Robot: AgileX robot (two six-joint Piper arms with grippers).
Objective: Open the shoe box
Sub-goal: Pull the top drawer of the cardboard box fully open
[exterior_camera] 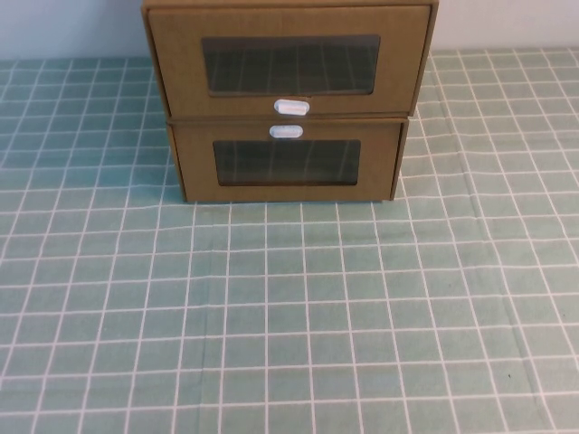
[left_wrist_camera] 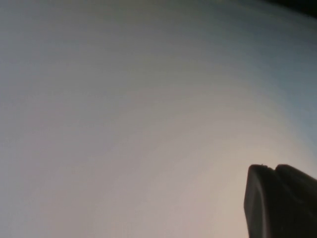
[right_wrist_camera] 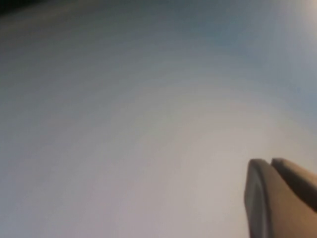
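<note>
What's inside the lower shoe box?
The lower shoe box has a dark window showing only faint grid lines; any contents are hidden. The left gripper and right gripper, both shut, are outside the high view.

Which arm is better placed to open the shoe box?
Neither, really: left pincer and right pincer are both shut, outside the high view, facing blank wall. The upper tab and lower tab sit centred, favouring no side.

Across the lower frame and both sides: green tablecloth [exterior_camera: 289,316] with white grid lines. Lies flat, faintly creased at mid right. In the upper left and upper right corners: pale blank wall [exterior_camera: 63,27], meeting the cloth's far edge.
</note>
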